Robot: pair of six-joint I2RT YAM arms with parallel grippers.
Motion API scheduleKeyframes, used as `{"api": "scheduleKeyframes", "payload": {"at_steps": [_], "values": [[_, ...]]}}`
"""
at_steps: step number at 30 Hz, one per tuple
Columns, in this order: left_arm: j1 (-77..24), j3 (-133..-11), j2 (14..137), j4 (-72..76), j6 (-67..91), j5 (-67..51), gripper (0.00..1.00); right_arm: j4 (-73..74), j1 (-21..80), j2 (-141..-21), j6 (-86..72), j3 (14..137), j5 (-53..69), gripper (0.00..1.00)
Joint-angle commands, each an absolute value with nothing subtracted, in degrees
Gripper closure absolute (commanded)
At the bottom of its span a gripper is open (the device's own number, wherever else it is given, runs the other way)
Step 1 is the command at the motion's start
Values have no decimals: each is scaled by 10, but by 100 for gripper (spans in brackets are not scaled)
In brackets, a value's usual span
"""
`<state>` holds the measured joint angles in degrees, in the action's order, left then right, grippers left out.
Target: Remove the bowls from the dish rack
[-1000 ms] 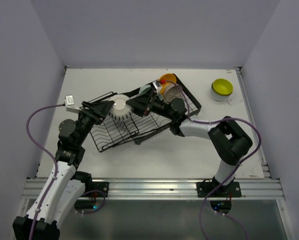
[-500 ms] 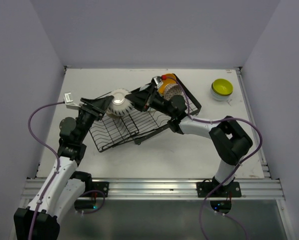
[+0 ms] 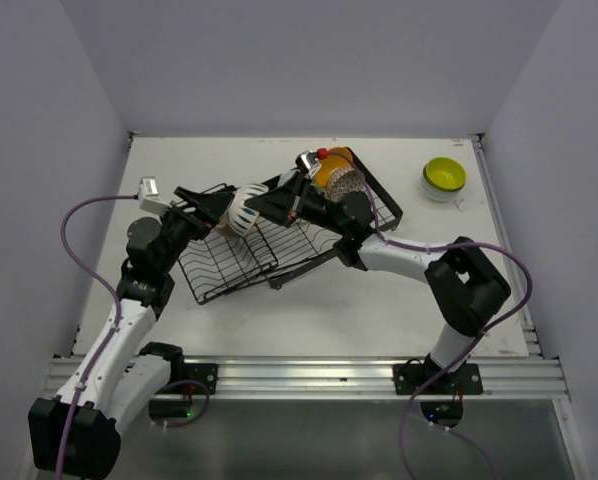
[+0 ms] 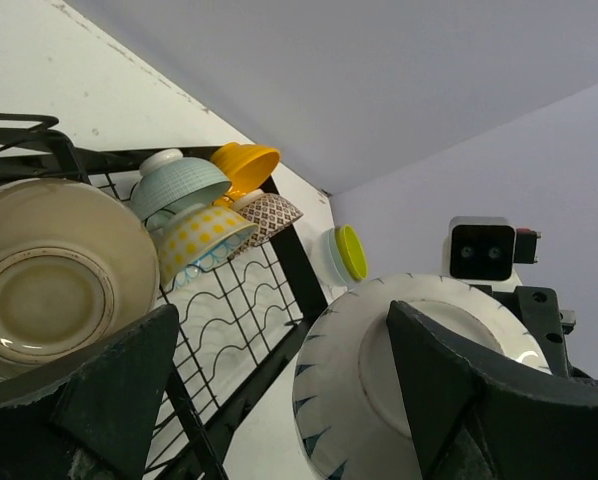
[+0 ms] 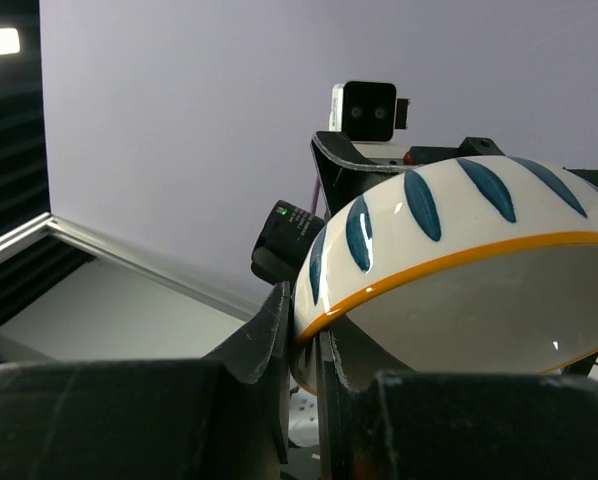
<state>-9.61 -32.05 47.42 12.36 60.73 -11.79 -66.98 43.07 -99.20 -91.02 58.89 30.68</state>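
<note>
The table (image 3: pixel 429 285) carries the dish rack (image 3: pixel 241 262) at its centre, set at an angle with its basket end toward the far right. Above the rack's left half the two arms meet. The left gripper (image 3: pixel 214 203) stands with its jaws wide apart, one finger before the base of the white bowl with blue petal marks (image 5: pixel 459 230), the other well away from it. Whether the nearer finger touches that bowl cannot be settled from these views. The right gripper (image 5: pixel 304 335) is closed narrow on the bowl's orange-edged rim, pinching the wall from inside and outside, so it appears to carry the bowl alone, clear of the wires. Five bowls sit in the rack: a beige bowl (image 4: pixel 49 290) at the left, then a teal-green ribbed bowl (image 4: pixel 184 185), a yellow-dotted bowl (image 4: pixel 204 235), an orange-yellow bowl (image 4: pixel 244 165) and a brown-patterned bowl (image 4: pixel 269 212) clustered at the far right end. A lime-yellow bowl (image 3: pixel 444 174) rests on the table, well apart at the far right. Hazards: a pinch at one rim point leaves the bowl free to pivot or slip under its own weight, dropping onto the rack or the beige bowl. A left finger withdrawn off-line could clip the bowl and loosen the grip. A low carry toward the right could strike the clustered bowls.
</note>
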Motion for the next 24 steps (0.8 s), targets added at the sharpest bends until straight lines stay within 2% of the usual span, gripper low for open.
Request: {"api": "scheduleKeyframes", "payload": {"at_steps": [1,5,8,12,18,24], "values": [[-103,-335,484,81,563,-139,11,-746,442,-959,-905,622,327,100],[-103,-351,484,67,538,-135,11,-710,441,-955,-879,627,337,100],[-103,-391,477,21,488,-107,10,-609,435,-931,-811,642,356,100],[-103,-465,468,-88,413,-41,5,-372,421,-888,-686,671,359,100],[-103,-556,457,-148,318,28,1,-39,375,-843,-472,768,324,100],[-103,-546,448,-149,237,33,1,209,224,-842,-327,876,263,100]]}}
